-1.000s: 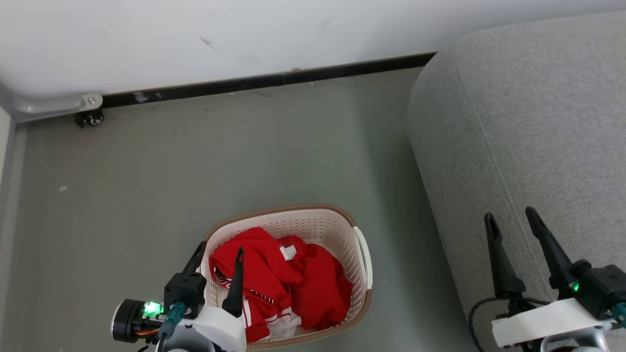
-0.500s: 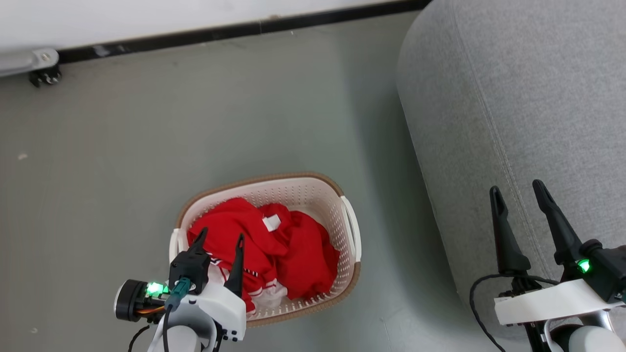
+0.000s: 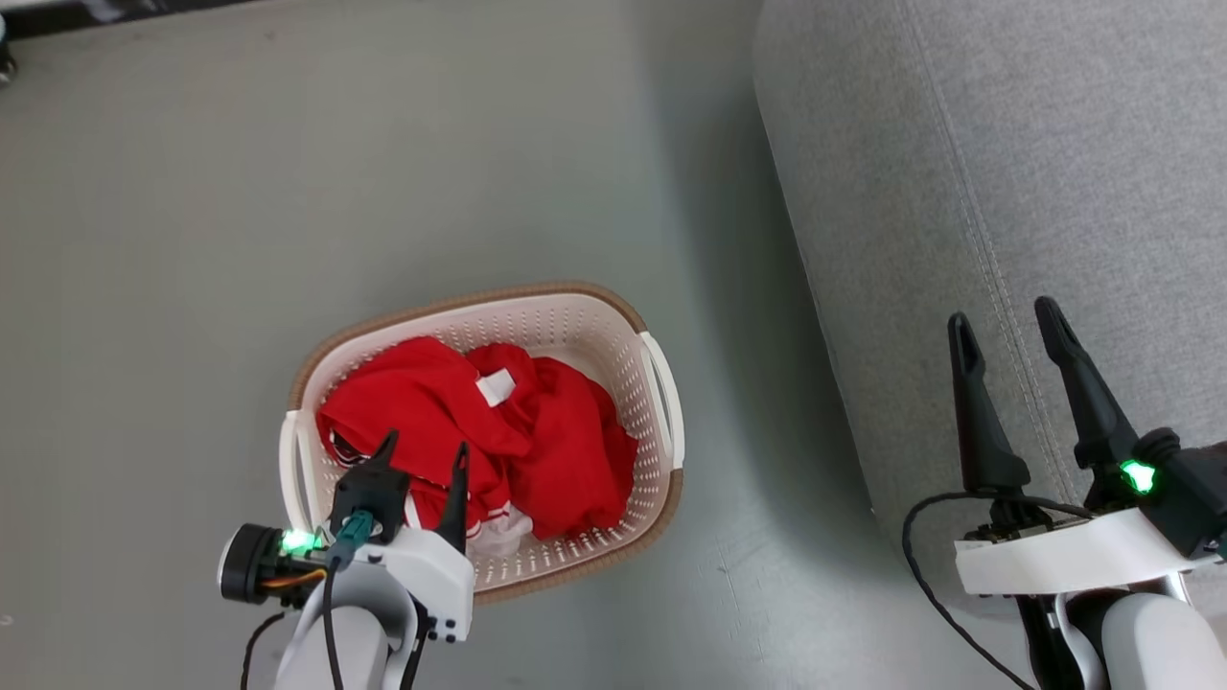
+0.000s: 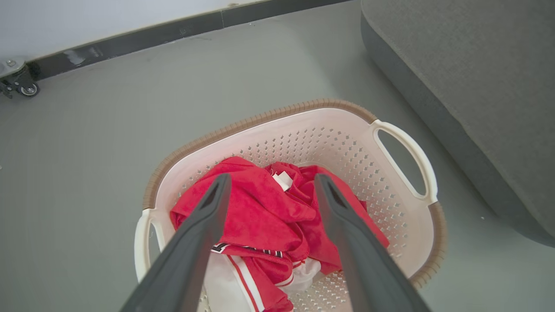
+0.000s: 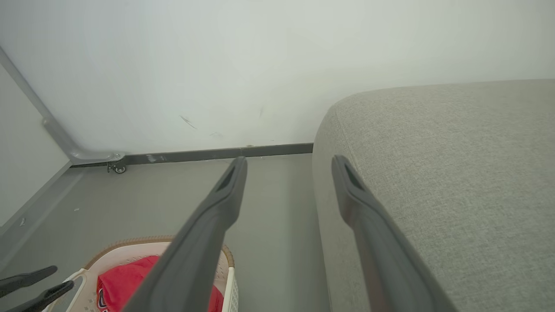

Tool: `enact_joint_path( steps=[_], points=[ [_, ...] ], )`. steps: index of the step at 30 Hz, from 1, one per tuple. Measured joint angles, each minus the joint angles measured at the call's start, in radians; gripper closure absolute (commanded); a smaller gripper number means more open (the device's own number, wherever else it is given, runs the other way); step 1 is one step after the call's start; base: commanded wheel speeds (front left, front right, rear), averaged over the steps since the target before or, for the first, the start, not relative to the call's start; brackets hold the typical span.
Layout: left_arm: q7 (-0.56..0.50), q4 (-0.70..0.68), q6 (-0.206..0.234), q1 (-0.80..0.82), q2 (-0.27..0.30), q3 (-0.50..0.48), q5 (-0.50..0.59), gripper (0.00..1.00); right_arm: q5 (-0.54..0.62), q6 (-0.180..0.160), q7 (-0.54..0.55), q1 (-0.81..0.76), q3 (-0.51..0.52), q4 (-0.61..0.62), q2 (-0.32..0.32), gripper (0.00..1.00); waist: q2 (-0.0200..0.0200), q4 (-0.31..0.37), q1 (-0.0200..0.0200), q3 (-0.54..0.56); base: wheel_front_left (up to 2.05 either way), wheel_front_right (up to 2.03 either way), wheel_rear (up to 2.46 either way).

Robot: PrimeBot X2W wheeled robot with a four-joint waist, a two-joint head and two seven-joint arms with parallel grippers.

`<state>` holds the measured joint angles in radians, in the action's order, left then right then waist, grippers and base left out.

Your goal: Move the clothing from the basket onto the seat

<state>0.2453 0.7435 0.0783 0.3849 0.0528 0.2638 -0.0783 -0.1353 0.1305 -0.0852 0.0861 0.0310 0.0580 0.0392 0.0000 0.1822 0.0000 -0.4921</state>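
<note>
The red clothing [image 3: 479, 431] lies bunched in the cream basket [image 3: 661, 402] on the floor; white striped trim and a white tag show on it. In the left wrist view the clothing [image 4: 269, 216] sits under my spread fingers, inside the basket [image 4: 403, 147]. My left gripper [image 3: 425, 450] hangs open over the basket's near-left part, apart from the fabric. My right gripper [image 3: 1002, 321] stands open above the grey seat [image 3: 1054, 144], holding nothing. The right wrist view has that gripper [image 5: 288, 162] pointing along the seat [image 5: 455, 173] edge, with the basket [image 5: 227, 277] at lower left.
Grey floor [image 3: 288, 172] surrounds the basket. A white wall with a dark baseboard [image 4: 130, 39] runs behind, and a small caster wheel [image 4: 28, 90] stands at the far left. The seat's rounded side drops to the floor right of the basket.
The head camera has tilted down, so the wall has slid out of the top. My left gripper sits lower over the clothing. Both grippers stay open.
</note>
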Motion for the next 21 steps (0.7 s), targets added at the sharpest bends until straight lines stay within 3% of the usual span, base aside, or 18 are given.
enact_joint_path(
  steps=[21],
  points=[
    [-0.014, 0.131, -0.001, 0.145, 0.015, 0.002, 0.020, 0.00, -0.036, 0.000, -0.048, 0.093, -0.043, -0.049, 0.000, 0.00, 0.0000, 0.064, 0.0001, -0.133, 0.00, 0.00, 0.00]
  ],
)
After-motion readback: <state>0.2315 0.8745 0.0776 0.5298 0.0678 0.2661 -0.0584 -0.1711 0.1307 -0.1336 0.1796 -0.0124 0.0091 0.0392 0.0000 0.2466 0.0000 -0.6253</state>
